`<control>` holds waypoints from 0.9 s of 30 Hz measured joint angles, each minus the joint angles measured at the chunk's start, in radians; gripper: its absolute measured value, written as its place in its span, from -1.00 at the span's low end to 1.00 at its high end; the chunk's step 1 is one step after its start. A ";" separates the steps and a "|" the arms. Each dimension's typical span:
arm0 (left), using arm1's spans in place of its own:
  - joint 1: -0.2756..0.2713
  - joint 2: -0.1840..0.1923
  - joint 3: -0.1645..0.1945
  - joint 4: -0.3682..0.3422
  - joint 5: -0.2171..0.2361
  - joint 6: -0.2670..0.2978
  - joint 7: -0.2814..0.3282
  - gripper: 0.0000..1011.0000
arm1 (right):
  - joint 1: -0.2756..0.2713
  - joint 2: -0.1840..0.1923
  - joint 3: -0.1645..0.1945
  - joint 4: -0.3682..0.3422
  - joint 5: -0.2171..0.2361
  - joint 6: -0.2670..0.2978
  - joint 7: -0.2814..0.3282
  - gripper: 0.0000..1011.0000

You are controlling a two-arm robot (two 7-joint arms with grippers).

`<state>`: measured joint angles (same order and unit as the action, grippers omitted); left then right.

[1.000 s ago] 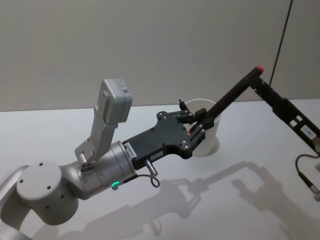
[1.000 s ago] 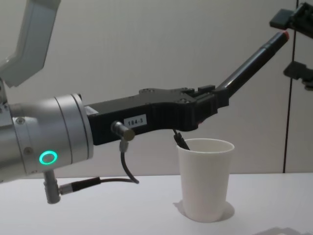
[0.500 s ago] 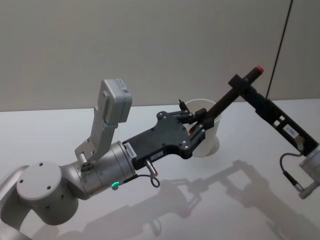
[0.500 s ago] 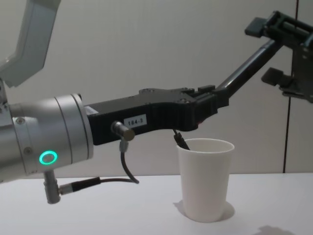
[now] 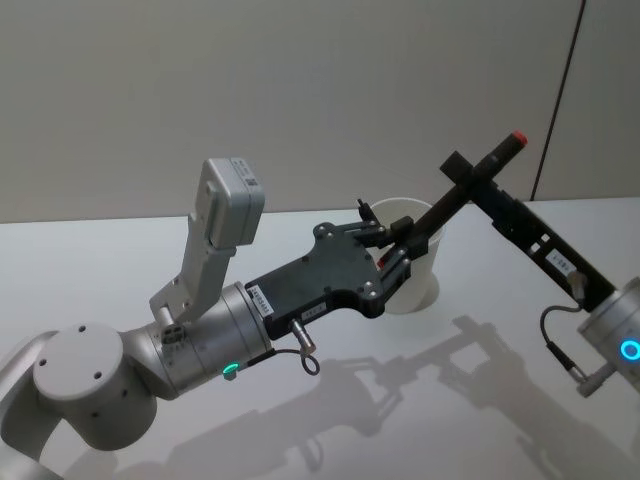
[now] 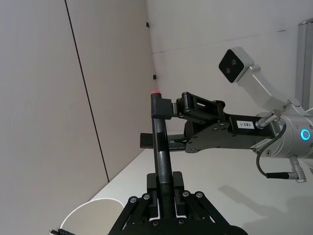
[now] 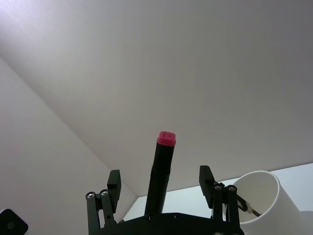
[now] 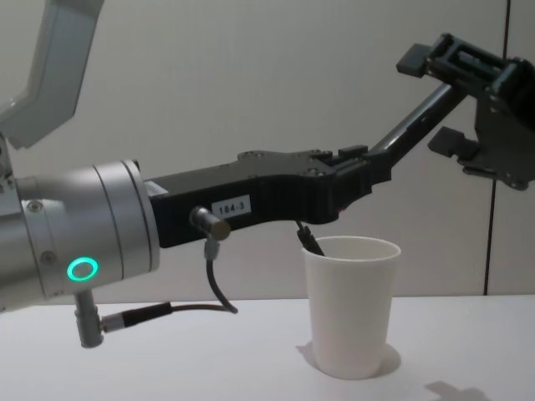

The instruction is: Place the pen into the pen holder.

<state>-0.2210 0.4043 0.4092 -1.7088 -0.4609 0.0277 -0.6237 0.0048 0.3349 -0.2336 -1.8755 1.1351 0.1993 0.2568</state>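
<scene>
Two claws are at one black pen (image 5: 455, 195) with a red top. The left claw (image 5: 397, 246) is clamped tight on the pen's lower end, just above the mouth of the white paper cup (image 5: 415, 285), which stands upright on the pale table (image 5: 100, 270), so the pen is not in the cup yet and leans up toward the robot's right. The right claw (image 5: 470, 178) is up near the red top with its fingers spread wide, one on each side of the pen, not squeezing it.
</scene>
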 joint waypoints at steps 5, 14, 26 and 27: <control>0.000 0.000 0.000 0.000 0.000 0.000 0.000 -0.64 | 0.004 -0.006 -0.007 0.007 0.000 -0.006 -0.004 0.98; 0.000 0.000 0.000 0.000 0.000 0.000 0.000 -0.64 | 0.008 -0.013 -0.014 0.014 -0.001 -0.013 -0.008 0.66; 0.000 0.000 0.000 0.000 0.000 0.000 0.000 -0.64 | 0.011 -0.017 -0.018 0.018 -0.001 -0.017 -0.010 -0.06; 0.000 0.000 0.000 0.000 0.000 0.000 0.000 -0.64 | 0.011 -0.017 -0.018 0.018 -0.001 -0.018 -0.010 -0.12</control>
<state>-0.2210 0.4044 0.4091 -1.7088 -0.4607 0.0277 -0.6237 0.0156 0.3176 -0.2519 -1.8571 1.1344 0.1817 0.2468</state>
